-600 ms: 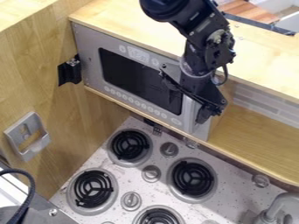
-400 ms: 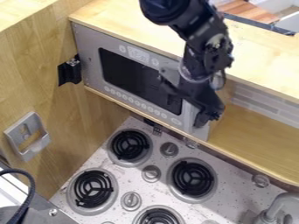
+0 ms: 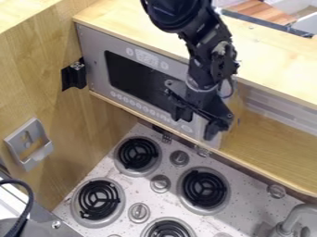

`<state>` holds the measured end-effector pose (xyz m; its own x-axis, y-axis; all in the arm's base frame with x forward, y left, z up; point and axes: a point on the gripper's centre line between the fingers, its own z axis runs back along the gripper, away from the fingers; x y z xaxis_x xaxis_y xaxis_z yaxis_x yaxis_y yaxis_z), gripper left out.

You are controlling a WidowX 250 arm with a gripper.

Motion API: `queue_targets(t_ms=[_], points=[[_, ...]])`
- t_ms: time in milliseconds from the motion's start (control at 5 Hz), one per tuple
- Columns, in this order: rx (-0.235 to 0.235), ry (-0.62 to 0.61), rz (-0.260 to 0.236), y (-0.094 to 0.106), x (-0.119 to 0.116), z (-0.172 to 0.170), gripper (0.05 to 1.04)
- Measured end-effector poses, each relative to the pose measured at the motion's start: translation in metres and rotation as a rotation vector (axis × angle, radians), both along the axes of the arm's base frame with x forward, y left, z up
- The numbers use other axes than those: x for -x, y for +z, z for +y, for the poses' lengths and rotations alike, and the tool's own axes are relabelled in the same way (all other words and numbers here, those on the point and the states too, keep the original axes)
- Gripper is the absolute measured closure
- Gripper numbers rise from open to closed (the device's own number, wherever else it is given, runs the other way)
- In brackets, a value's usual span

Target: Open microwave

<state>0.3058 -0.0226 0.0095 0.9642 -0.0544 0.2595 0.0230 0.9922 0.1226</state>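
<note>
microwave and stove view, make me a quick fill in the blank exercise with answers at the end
The microwave door is ____.
The end effector is by the picture's ____ end of that door.
The arm comes in from the picture's ____ edge.
The burner coils on the stove are ____ in colour.

Missing words: closed; right; top; black

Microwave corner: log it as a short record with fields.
appliance: silver microwave with dark window, below a wooden counter
door: appears closed
pincer: at the microwave's right end, fingers apart
stove: below the microwave, black coil burners, round knobs between them
faucet: lower right corner
</note>
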Motion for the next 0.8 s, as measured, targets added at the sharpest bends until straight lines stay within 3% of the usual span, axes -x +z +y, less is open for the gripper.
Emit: queue_targets(t_ms=[400,800], points=[[0.084,0.048,-0.087,-0.009,-0.017,0.016,0.084],[0.087,0.062,-0.12,-0.012,-0.032,0.018,0.117]])
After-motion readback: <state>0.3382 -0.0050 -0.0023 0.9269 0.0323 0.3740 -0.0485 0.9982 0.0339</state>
